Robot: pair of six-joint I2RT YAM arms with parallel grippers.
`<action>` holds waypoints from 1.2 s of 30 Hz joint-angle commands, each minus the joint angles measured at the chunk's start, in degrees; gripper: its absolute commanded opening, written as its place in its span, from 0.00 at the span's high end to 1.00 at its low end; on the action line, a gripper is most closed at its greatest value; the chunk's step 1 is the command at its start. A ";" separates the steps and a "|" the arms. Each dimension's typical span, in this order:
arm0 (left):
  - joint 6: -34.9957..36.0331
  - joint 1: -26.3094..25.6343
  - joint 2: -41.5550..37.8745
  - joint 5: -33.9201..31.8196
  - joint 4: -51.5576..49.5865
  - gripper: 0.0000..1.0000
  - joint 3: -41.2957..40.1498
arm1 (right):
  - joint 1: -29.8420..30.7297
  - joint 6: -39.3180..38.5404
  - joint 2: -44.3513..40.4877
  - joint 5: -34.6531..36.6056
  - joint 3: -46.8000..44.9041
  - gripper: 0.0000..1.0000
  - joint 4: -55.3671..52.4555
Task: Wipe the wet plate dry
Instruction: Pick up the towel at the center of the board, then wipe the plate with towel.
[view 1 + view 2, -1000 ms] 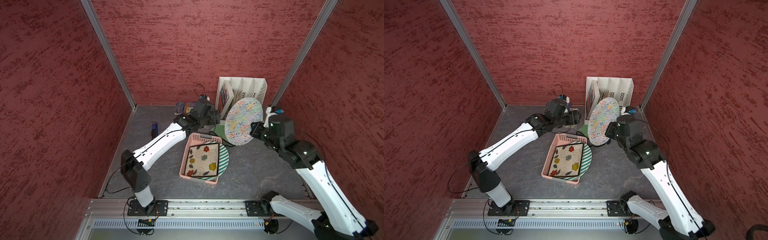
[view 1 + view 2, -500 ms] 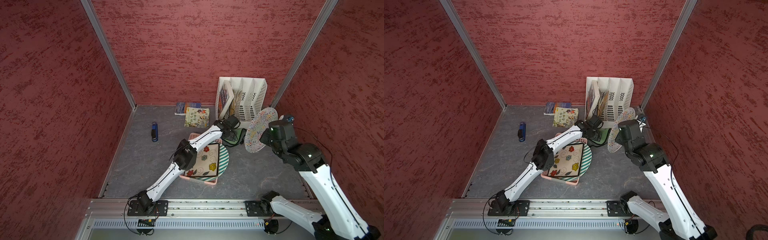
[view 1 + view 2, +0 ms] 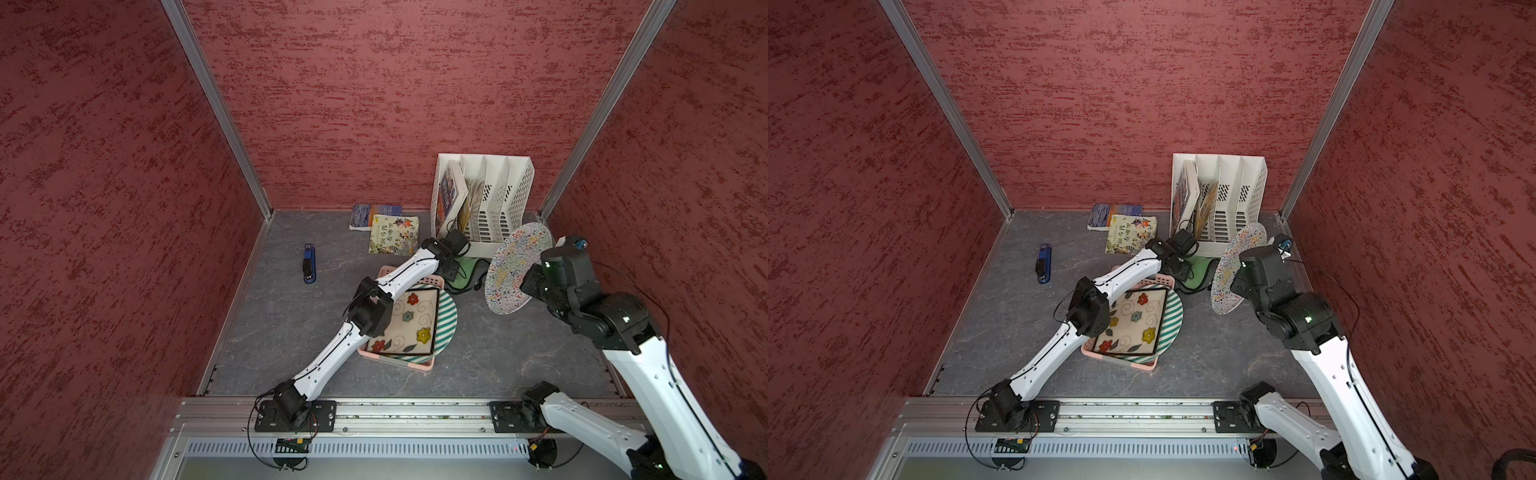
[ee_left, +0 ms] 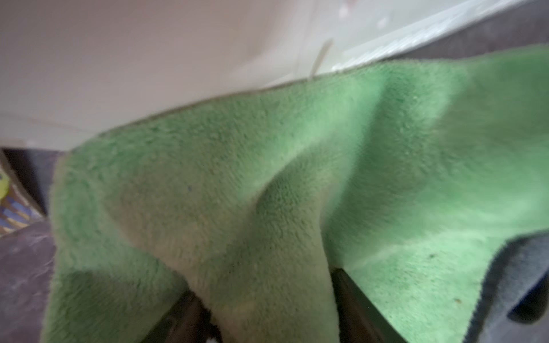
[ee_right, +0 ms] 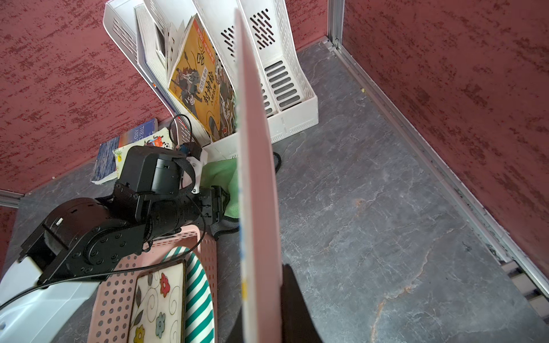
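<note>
Speckled multicolour round plate (image 3: pixel 509 266) (image 3: pixel 1225 272): it is held up on edge, tilted, by the right gripper (image 5: pixel 264 300). The jaws are closed on its rim, with 1 finger on each face. The patterned face is turned toward the left arm.

Left gripper (image 4: pixel 267 308): the jaws are partly closed, with a ridge of the green fleecy cloth (image 4: pixel 267 178) (image 3: pixel 465 274) bunched between the 2 fingers. The cloth lies on the tabletop between the white slotted file rack (image 3: pixel 498 195) and the pink perforated basket (image 3: pixel 399 365). The plate is well above the tabletop; whether its patterned face and the cloth's edge touch cannot be told.

Clearances: the plate is in the air, clear of the rack's front corner. Bare grey stone-pattern tabletop (image 5: pixel 371 193) lies between the plate's plain back and the side wall, and also in front of the basket.

Enclosure: red textured walls (image 3: pixel 374 104) stand on 3 sides. A blue stapler (image 3: pixel 308 264) lies well apart, on the left side.
</note>
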 commanded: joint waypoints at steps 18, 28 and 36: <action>-3.69 3.99 -28.73 12.47 12.12 1.00 -8.02 | -0.16 -0.63 -2.43 -1.11 -4.07 1.00 14.52; -3.65 3.94 -50.14 16.21 15.88 1.00 -21.57 | -0.17 4.66 7.84 -35.33 -7.93 1.00 42.90; -4.57 4.06 -44.83 21.45 9.74 1.00 -21.08 | -0.17 13.99 14.92 -38.64 -3.43 1.00 55.82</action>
